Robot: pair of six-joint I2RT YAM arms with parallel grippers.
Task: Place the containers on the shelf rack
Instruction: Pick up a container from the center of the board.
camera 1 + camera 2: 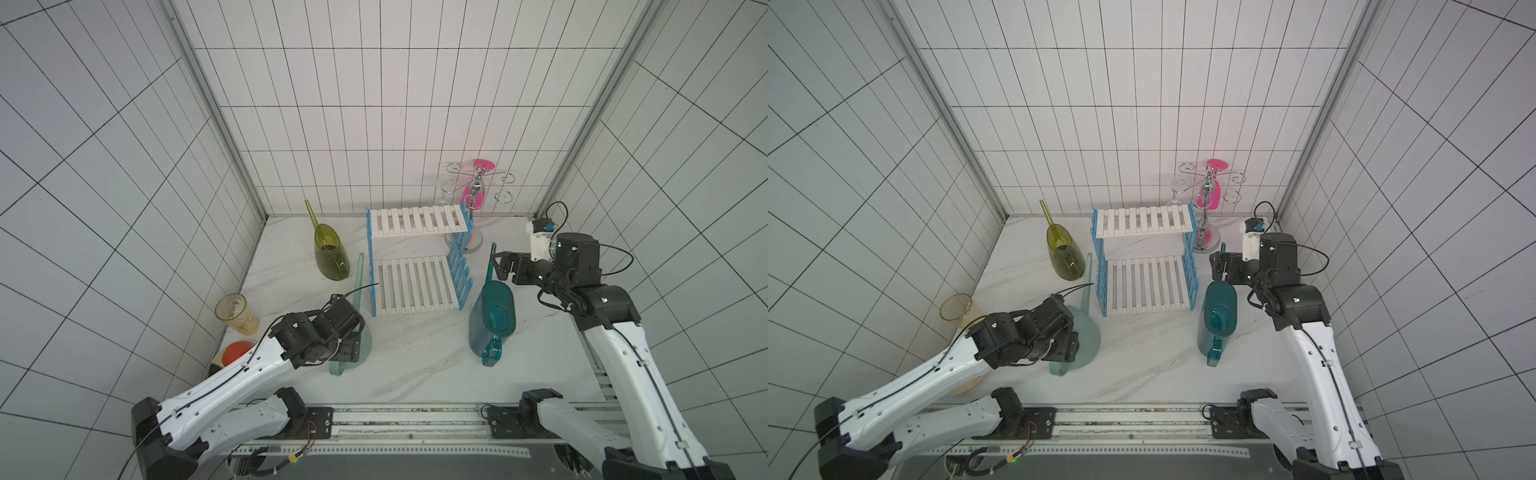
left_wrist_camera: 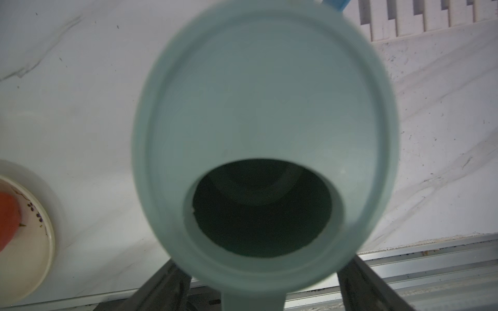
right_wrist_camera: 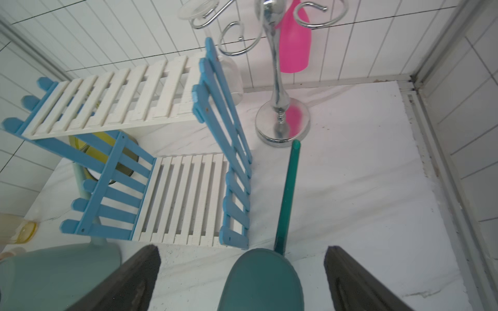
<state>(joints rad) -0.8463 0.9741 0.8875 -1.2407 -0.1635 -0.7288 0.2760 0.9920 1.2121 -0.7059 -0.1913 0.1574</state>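
Straddling the mint can [image 2: 256, 94], left gripper [image 2: 264, 261], grip unclear; right gripper [image 3: 242, 249] gapes over teal can [image 3: 261, 282]; open tabletop [image 1: 415, 349] fronts shelf rack [image 1: 411, 286].

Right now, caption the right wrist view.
Open right end effector over teal watering can, shelf rack beside, chrome stand beyond.

light bright, even | shadows faint | tile lines [image 1: 62, 124] bow at frame edges | mint can [image 2: 256, 94] blurred close-up

My left gripper [image 1: 1071, 347] covers part of the mint green can [image 1: 1089, 334]. The left wrist view shows it blurred, handle cropped.
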